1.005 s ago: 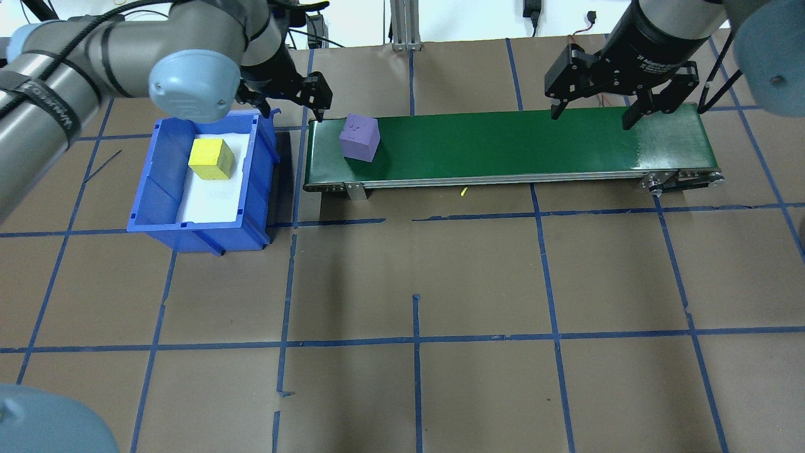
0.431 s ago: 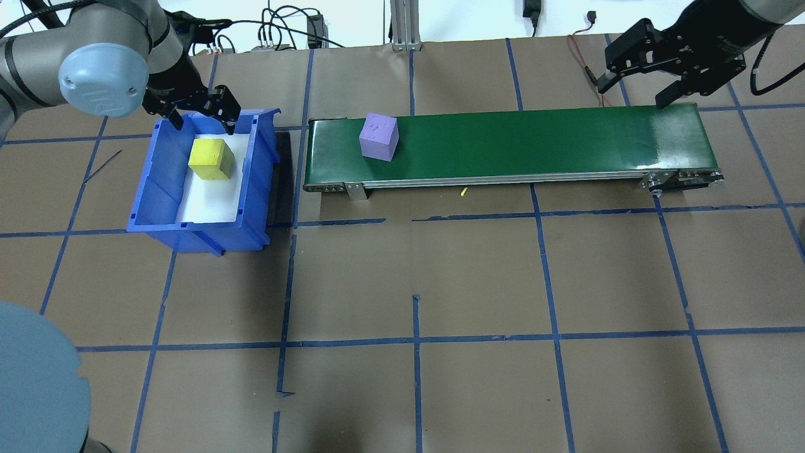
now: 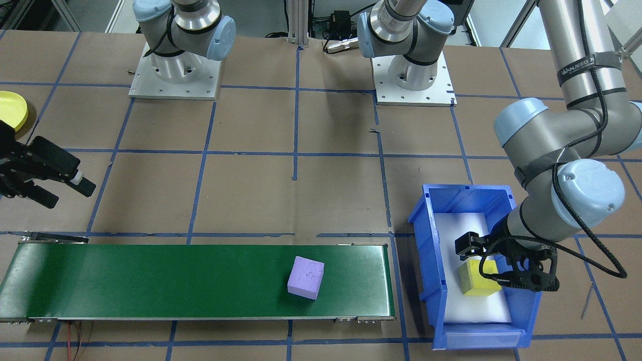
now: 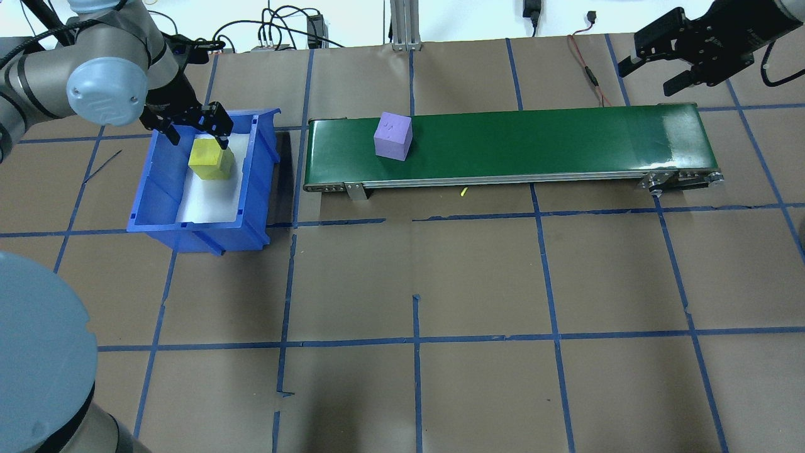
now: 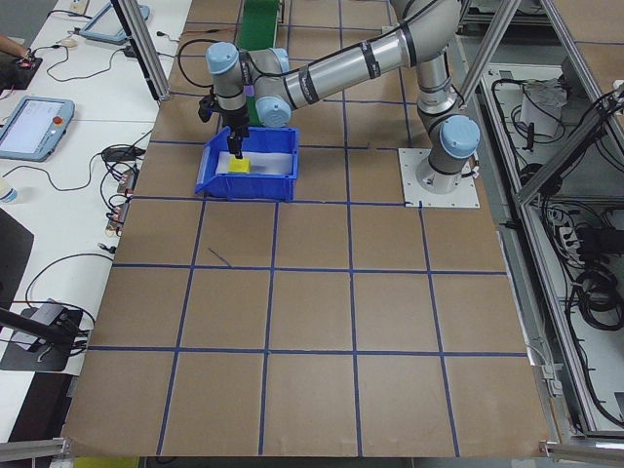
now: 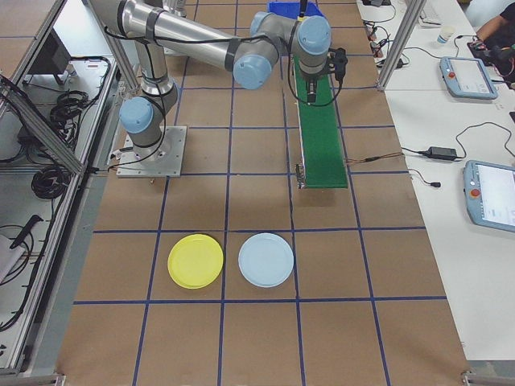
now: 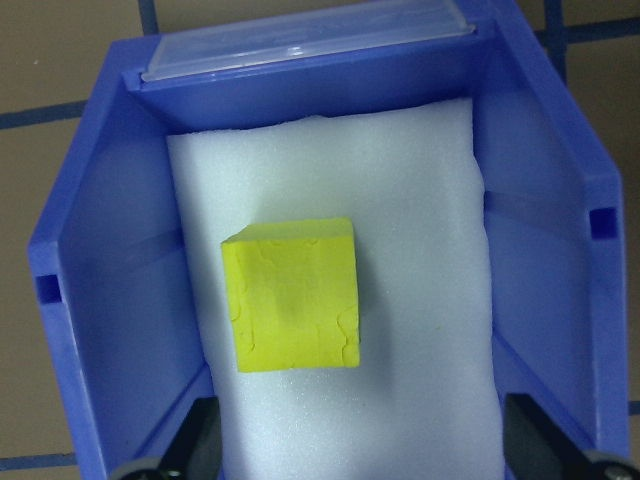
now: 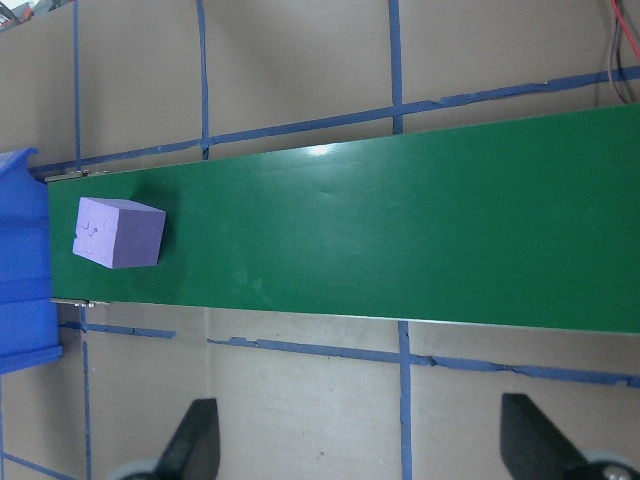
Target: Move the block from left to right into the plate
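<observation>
Currently the purple block sits on the green conveyor belt in the upper middle of the overhead view, toward the belt's left end, with nothing touching it. A yellow block rests on white foam inside the blue bin at the upper left of that view, just beside the belt's left end. The left claw hangs over the bin directly above the yellow block, its fingers spread apart and holding nothing. At the upper right corner, the right claw hovers above the desk near the belt's right end, also spread open and empty. The yellow plate lies on the desk in the lower centre of the right side view, next to a pale blue plate, well apart from the belt.
</observation>
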Action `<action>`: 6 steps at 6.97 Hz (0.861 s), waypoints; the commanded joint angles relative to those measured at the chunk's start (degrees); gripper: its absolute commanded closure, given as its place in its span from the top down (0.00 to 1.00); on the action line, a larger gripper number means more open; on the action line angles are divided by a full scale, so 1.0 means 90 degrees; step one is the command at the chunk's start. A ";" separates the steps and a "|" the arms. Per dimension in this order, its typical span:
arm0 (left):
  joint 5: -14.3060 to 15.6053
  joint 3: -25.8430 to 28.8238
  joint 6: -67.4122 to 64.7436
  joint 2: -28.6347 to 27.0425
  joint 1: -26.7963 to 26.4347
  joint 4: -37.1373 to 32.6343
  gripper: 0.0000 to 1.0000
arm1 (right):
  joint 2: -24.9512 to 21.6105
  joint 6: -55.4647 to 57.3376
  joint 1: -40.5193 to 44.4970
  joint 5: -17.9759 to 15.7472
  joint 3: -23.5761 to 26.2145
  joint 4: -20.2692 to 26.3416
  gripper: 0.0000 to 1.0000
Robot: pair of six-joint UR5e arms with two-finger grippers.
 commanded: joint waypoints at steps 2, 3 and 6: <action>0.0030 0.0059 0.0002 -0.0428 0.0053 0.0390 1.00 | 0.0603 -0.0634 -0.0563 0.0705 -0.0206 0.0055 1.00; 0.0031 -0.0019 0.0012 -0.0468 0.0053 0.0662 1.00 | 0.0739 -0.0945 -0.0865 0.0831 -0.0235 0.0258 1.00; -0.0008 -0.0020 -0.0075 -0.0692 0.0053 0.0714 0.98 | 0.1160 -0.1612 -0.1511 0.0871 -0.0470 0.0690 1.00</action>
